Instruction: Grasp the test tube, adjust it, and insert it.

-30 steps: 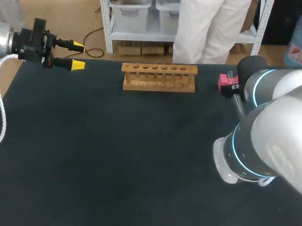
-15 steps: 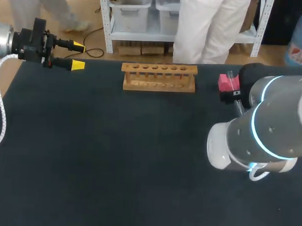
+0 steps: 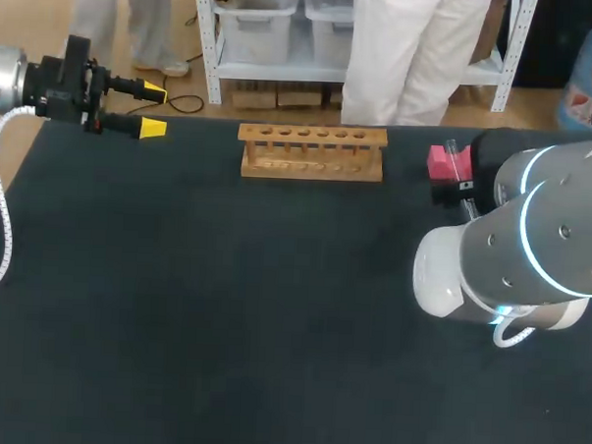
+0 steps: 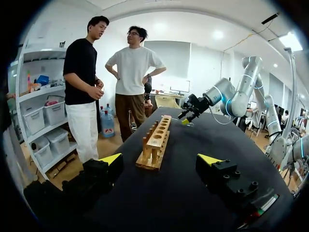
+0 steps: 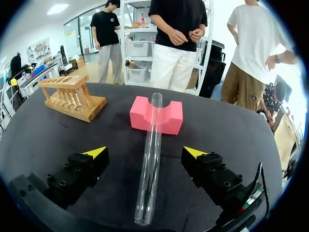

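Between the widely parted yellow tips of the right gripper (image 5: 145, 153) lies the glass test tube (image 5: 152, 130), running straight ahead along the fingers' line, with neither finger touching it. Its closed end is on the dark table (image 5: 231, 130) near the wrist, and its open end is propped in the groove of a pink foam block (image 5: 169, 118). Beyond the block and off to one side stands the wooden test tube rack (image 5: 72, 96), well apart from the tube; every hole I can see looks empty. From the head view, the right arm (image 3: 531, 242) bulks over that corner and hides its own fingers. Across the table the left gripper (image 3: 151, 110) hangs at the far left edge with its tips also spread and nothing between them, aimed along the rack's length.

By my reading, no step is finished. The fingers are lined up for the pick, but the grasp, the adjustment and the insertion into the rack all remain.
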